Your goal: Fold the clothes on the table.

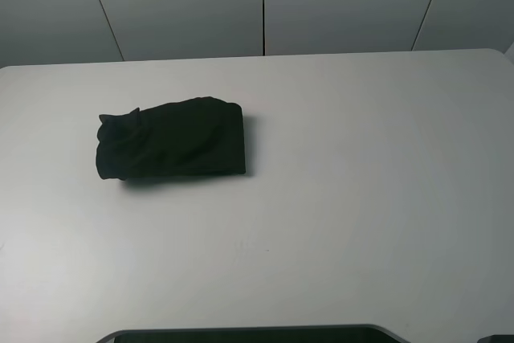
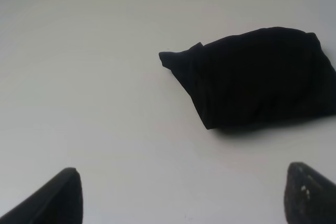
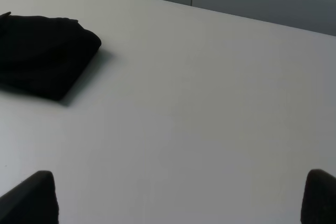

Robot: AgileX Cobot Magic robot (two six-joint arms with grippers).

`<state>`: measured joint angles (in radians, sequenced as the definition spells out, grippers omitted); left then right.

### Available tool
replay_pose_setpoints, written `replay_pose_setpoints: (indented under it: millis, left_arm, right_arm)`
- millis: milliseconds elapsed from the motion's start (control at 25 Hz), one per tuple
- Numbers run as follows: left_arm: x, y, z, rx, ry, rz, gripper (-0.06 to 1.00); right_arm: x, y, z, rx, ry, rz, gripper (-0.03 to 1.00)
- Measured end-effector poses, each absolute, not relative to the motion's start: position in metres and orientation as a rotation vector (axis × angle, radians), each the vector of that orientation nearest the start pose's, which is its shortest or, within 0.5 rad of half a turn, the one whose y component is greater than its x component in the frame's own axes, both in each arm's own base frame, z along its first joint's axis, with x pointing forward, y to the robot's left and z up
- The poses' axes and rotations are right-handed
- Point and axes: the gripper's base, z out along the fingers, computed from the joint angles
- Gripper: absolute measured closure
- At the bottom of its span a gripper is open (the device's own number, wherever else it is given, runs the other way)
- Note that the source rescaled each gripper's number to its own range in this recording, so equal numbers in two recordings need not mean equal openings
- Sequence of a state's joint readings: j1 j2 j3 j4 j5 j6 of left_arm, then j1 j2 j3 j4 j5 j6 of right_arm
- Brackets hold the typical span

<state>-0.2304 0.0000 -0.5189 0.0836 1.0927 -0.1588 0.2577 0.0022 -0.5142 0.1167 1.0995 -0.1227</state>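
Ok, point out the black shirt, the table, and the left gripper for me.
black shirt (image 1: pixel 173 140), exterior high view, middle of the folded bundle.
table (image 1: pixel 369 198), exterior high view, bare white top.
left gripper (image 2: pixel 181 198), left wrist view, midway between its open fingertips.

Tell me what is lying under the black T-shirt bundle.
Only the white table shows around and beneath the folded black T-shirt, which rests directly on it with a shadow along its near edge. Anything tucked inside or beneath the folds is covered and cannot be seen.

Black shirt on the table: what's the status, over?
Left gripper open, empty; right gripper open, empty. Black shirt folded into a compact bundle on the white table, untouched. Nothing in the way.
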Motion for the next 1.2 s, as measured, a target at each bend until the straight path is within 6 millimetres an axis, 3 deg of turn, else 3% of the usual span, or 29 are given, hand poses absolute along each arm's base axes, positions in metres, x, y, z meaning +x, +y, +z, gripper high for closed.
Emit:
replay_pose_setpoints:
  millis: [400, 960, 1200]
  left_arm:
    - [-0.0068, 0.0085, 0.2801, 0.068, 2.056, -0.14, -0.05]
    - [-0.0066, 0.0095, 0.2798, 0.019, 2.056, -0.123, -0.05]
    - [-0.0075, 0.0089, 0.2798, -0.078, 2.053, -0.067, -0.05]
  right_arm:
    - [-0.0101, 0.0069, 0.2787, -0.383, 2.036, 0.231, -0.03]
    - [-0.0083, 0.0075, 0.2785, -0.054, 2.063, 0.077, -0.03]
    - [-0.0081, 0.0084, 0.2786, -0.051, 2.062, 0.059, -0.03]
